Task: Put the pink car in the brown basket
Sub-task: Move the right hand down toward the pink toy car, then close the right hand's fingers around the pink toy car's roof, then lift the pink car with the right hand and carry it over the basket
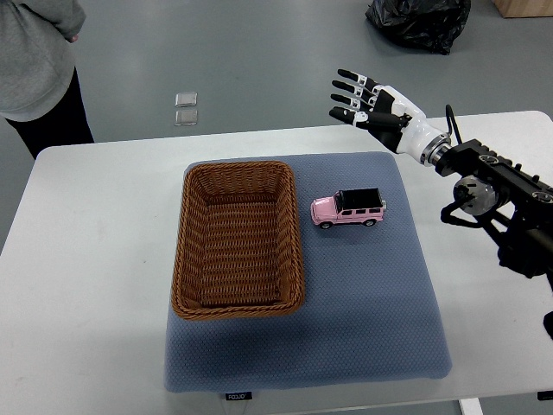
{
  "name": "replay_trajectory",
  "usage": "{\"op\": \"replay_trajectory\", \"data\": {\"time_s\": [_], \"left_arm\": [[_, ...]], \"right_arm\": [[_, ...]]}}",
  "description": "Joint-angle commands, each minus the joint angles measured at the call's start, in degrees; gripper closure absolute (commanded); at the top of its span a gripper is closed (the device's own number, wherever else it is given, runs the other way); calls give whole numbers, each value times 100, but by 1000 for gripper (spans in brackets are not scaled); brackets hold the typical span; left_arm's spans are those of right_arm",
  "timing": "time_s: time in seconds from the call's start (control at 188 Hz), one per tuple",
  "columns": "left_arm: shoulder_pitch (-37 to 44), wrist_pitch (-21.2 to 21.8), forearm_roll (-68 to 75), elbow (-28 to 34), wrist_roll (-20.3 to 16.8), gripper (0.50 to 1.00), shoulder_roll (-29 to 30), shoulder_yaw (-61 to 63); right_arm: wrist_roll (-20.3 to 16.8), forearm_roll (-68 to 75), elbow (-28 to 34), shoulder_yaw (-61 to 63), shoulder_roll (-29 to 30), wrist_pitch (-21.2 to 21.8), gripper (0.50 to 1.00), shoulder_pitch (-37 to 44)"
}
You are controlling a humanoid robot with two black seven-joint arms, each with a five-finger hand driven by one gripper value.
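A pink toy car (348, 208) with a black roof stands on the blue-grey mat (363, 294), just right of the brown wicker basket (183, 251). The basket is empty. My right hand (361, 101) comes in from the right edge and hovers above the table's far edge, behind and a little right of the car. Its fingers are spread and hold nothing. My left arm is out of view.
The mat lies on a white table (86, 259). A person in a grey top (39, 60) stands at the far left corner. A black bag (419, 22) and two small clear boxes (186, 108) lie on the floor beyond the table.
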Motion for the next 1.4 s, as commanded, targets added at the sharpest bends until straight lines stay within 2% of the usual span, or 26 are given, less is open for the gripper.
{"op": "replay_trajectory", "data": {"time_s": [0.0,0.085,0.191,0.26,0.324,0.526,0.85,1.094,1.179,1.275,1.323,1.397], "left_arm": [[9,2,-3,6,1,500,0,12],[9,2,-3,6,1,500,0,29],[17,2,-3,15,1,500,0,47],[17,2,-3,6,1,500,0,47],[17,2,-3,-20,1,500,0,47],[17,2,6,-29,1,500,0,47],[17,2,-3,-20,1,500,0,47],[17,2,-3,-20,1,500,0,47],[17,2,-3,-20,1,500,0,47],[17,2,-3,-20,1,500,0,47],[17,2,-3,-20,-8,500,0,47],[17,2,-3,-11,1,500,0,47]], "right_arm": [[-41,-1658,620,-1154,-728,69,591,531],[-41,-2643,1016,-1998,-1106,60,591,944],[-59,-3083,1122,-2632,-1212,25,593,1217],[-260,-3241,1148,-2887,-1212,-115,593,1261],[-410,-3329,1148,-2975,-1185,-238,591,1252],[-516,-3338,1113,-3054,-1062,-581,593,1041],[-516,-3347,1096,-3063,-1027,-590,595,936],[-507,-3496,911,-3115,-851,-687,619,804],[-507,-3566,841,-3142,-799,-722,658,777],[-507,-3566,788,-3177,-746,-757,750,769],[-507,-3575,762,-3194,-737,-757,862,769],[-507,-3575,700,-3256,-640,-766,979,777]]}}
